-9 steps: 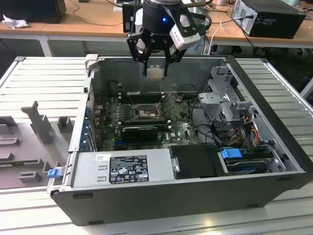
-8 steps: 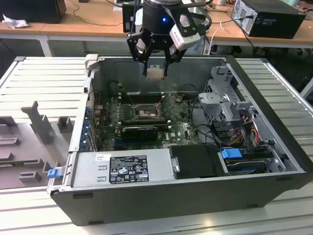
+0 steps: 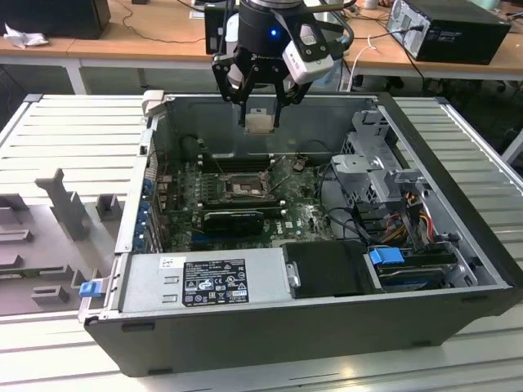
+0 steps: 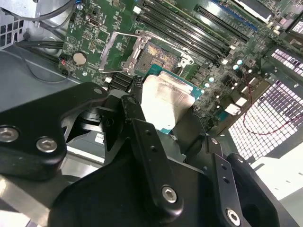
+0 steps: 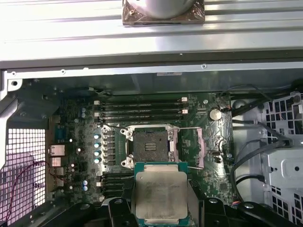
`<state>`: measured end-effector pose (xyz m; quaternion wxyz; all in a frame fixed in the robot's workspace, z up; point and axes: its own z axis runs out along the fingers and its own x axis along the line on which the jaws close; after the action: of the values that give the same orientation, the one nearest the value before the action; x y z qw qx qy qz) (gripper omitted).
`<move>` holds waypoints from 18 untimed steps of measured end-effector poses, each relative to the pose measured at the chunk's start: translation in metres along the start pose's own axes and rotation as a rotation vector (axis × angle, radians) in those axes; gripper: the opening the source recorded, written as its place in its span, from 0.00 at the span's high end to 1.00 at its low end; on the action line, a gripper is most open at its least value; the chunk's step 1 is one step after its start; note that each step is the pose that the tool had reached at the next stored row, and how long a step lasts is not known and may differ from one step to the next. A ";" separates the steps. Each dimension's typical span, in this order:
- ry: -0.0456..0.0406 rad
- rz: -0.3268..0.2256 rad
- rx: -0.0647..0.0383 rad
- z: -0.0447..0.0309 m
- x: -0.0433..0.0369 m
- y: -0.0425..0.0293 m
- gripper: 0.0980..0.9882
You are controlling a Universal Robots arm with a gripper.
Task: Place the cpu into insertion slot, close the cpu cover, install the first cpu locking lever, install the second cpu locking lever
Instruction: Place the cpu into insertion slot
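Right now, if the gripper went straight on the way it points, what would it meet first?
Probably the motherboard at or right beside the open insertion slot; the gripper, shut on the cpu, hangs above it with nothing between. Depth is unclear, so that's a guess.

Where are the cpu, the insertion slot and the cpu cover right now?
cpu [image 5: 161, 196], first wrist view, middle of its silvery top.
insertion slot [image 5: 147, 146], first wrist view, its dark centre.
cpu cover [image 5: 200, 150], first wrist view, outer bar of the open frame.
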<state>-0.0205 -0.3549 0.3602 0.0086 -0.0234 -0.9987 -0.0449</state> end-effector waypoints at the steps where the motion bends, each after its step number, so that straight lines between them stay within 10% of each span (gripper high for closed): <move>1: -0.0001 0.001 0.000 0.0000 0.0000 0.0000 0.52; 18: -0.0018 0.020 0.000 0.0000 0.0001 0.0000 0.52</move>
<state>-0.0206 -0.3550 0.3602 0.0082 -0.0336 -0.9984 -0.0450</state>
